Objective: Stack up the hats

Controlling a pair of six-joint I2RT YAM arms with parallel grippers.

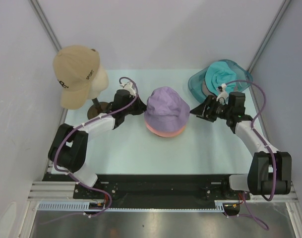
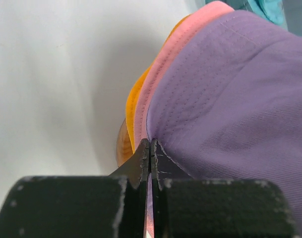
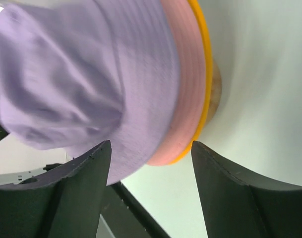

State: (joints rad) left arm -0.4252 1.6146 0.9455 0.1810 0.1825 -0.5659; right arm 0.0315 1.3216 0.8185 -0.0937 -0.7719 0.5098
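The lilac hat (image 1: 165, 109) sits on top of the pink hat (image 1: 163, 131) in the middle of the table. The yellow-orange hat (image 2: 132, 106) lies under both, with only its brim edge showing. My left gripper (image 1: 141, 107) is at the stack's left side, shut on the lilac hat's brim (image 2: 150, 144). My right gripper (image 1: 193, 112) is open at the stack's right side. Its fingertips (image 3: 102, 148) stand just off the brims, touching nothing. The teal hat (image 1: 221, 75) lies in the tub at the back right, with grey-brown cloth (image 1: 206, 89) under it.
A clear teal plastic tub (image 1: 195, 82) stands at the back right, close behind my right wrist. A cream mannequin head (image 1: 98, 82) on a dark stand at the back left wears a tan cap (image 1: 74, 72). Walls close in on three sides.
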